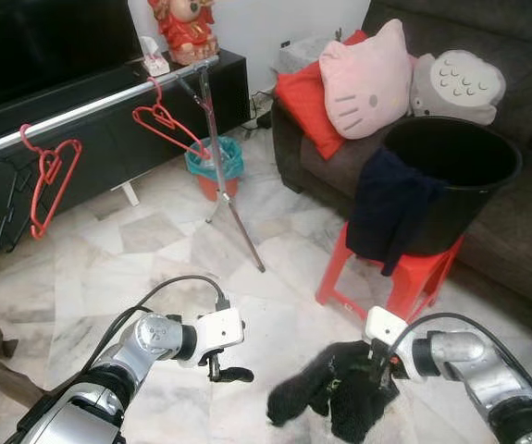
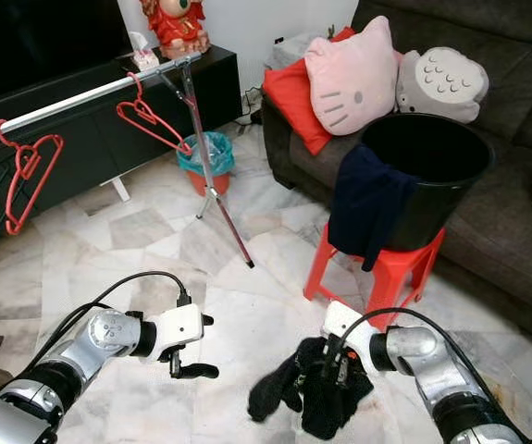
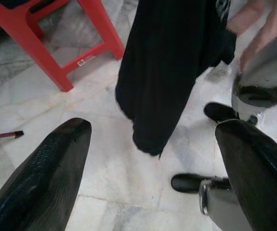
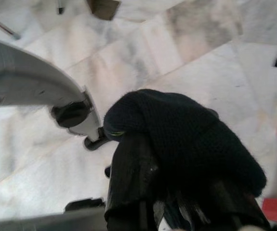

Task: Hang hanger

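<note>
My right gripper is clamped on a black garment low over the floor; my left gripper is spread, empty; red hangers hang on the rail ahead-left.

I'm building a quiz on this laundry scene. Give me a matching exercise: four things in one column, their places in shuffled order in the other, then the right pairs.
Things:
1. Red hangers
2. Black bucket
3. Pink pillow
4. Black garment

Places:
A. on the sofa
B. held in the right hand
C. on the rail
D. on the red stool

Pairs: 1-C, 2-D, 3-A, 4-B
</note>
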You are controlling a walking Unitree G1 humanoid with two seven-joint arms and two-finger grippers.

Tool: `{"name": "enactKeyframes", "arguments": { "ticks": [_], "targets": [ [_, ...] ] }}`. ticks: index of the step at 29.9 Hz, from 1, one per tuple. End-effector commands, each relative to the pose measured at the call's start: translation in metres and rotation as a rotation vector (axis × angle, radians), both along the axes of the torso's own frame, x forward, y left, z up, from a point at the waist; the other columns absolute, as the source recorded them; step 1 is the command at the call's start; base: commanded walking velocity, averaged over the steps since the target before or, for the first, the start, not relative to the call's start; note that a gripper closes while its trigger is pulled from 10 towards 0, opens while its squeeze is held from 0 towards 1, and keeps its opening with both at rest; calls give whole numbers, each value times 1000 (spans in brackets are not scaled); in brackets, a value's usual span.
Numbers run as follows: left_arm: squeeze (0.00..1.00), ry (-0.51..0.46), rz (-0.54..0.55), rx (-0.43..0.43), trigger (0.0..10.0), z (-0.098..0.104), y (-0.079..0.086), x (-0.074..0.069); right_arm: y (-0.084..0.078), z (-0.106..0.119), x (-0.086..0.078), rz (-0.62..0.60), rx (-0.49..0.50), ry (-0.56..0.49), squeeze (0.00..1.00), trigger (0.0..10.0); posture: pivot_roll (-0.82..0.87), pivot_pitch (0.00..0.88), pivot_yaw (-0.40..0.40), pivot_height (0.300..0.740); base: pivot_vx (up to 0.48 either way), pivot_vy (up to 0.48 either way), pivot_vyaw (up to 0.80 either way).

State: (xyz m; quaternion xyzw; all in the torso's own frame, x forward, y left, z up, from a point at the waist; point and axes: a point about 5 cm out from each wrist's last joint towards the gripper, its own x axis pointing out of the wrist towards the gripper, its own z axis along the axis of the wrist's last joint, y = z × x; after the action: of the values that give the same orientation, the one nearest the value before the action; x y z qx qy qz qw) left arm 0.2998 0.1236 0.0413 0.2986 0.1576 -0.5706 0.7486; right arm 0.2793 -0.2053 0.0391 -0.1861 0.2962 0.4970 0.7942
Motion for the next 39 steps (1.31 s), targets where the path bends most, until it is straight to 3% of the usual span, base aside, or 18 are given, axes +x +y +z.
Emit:
{"name": "enactKeyframes", "arguments": {
  "ticks": [1,5,10,11,12,13,21,22,23,28,35,39],
  "targets": [
    [0,-14,77,-27,10000,1,0,5,6,6,7,8,11,-31,0,10000,-36,8,91,740,0,0,0],
    [0,-24,236,-105,10000,2,-1,12,14,7,9,29,28,-27,0,10000,-35,4,88,740,0,0,0],
    [0,50,284,-143,10000,-5,-2,8,20,10,20,-24,44,-61,0,10000,-35,0,87,740,0,0,0],
    [145,68,281,-153,10000,-7,-4,6,21,11,23,-46,38,-67,0,10000,-37,0,85,740,0,0,0],
    [431,70,279,-154,10000,-7,-4,6,21,11,24,-49,36,-69,0,10000,-37,0,85,740,0,0,0],
    [1000,85,272,-151,10000,-9,-5,4,21,11,24,-53,28,-75,0,10000,-35,0,84,740,0,0,0],
    [1000,135,226,-96,10000,-17,-7,-3,24,16,36,-144,48,-114,0,10000,-37,3,80,740,0,0,0],
    [851,145,221,-102,10000,-17,-8,-3,25,17,38,-155,54,-114,0,10000,-37,3,80,740,0,0,0],
    [0,155,216,-102,10000,-18,-9,-4,27,17,39,-162,61,-109,0,10000,-37,8,80,740,0,0,0],
    [0,136,259,-71,10000,-19,-9,-1,36,15,34,-79,92,-52,0,10000,-34,12,77,740,0,0,0],
    [0,157,376,-138,10000,-15,-14,7,58,15,29,26,169,18,0,10000,-34,25,70,740,0,0,0],
    [0,177,380,-168,10000,-14,-18,8,61,14,28,30,171,28,0,10000,-33,28,68,740,0,0,0]
  ]
}}
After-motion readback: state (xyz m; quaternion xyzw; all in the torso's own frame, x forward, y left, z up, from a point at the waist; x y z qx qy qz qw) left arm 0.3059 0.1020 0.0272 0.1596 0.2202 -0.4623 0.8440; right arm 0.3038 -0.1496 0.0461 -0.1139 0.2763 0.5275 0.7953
